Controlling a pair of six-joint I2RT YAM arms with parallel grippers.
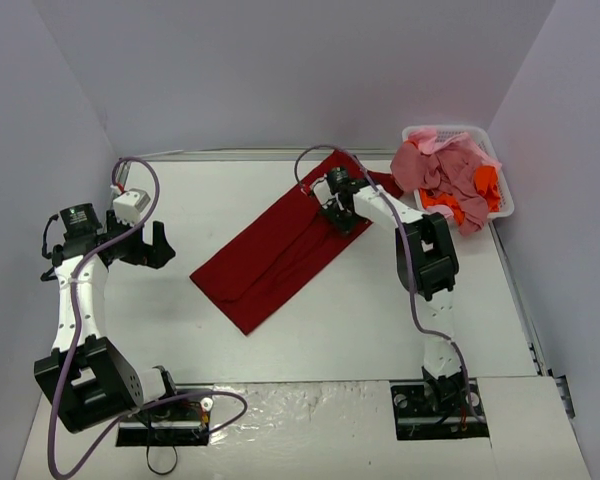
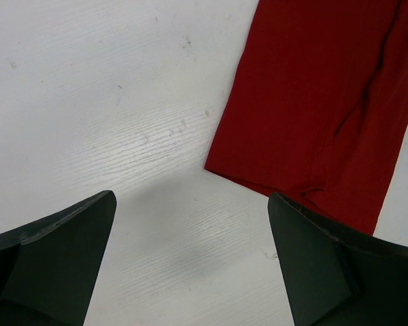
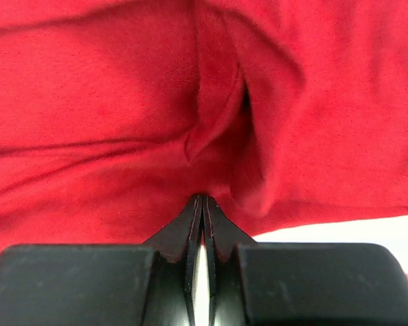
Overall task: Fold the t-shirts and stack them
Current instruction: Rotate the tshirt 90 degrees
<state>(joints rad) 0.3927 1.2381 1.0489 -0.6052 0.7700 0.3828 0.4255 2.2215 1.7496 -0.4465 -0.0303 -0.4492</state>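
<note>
A dark red t-shirt (image 1: 280, 250) lies folded into a long strip, running diagonally across the middle of the table. My right gripper (image 1: 337, 215) is at its far right end, shut on a pinch of the red cloth (image 3: 211, 136), which fills the right wrist view. My left gripper (image 1: 152, 243) is open and empty over bare table left of the shirt. In the left wrist view its fingers (image 2: 51, 258) frame bare table, with the shirt's near corner (image 2: 313, 122) at upper right.
A white basket (image 1: 500, 200) at the far right holds a heap of pink and orange shirts (image 1: 445, 175). The table's white walls stand at left, back and right. A cable loops over each arm.
</note>
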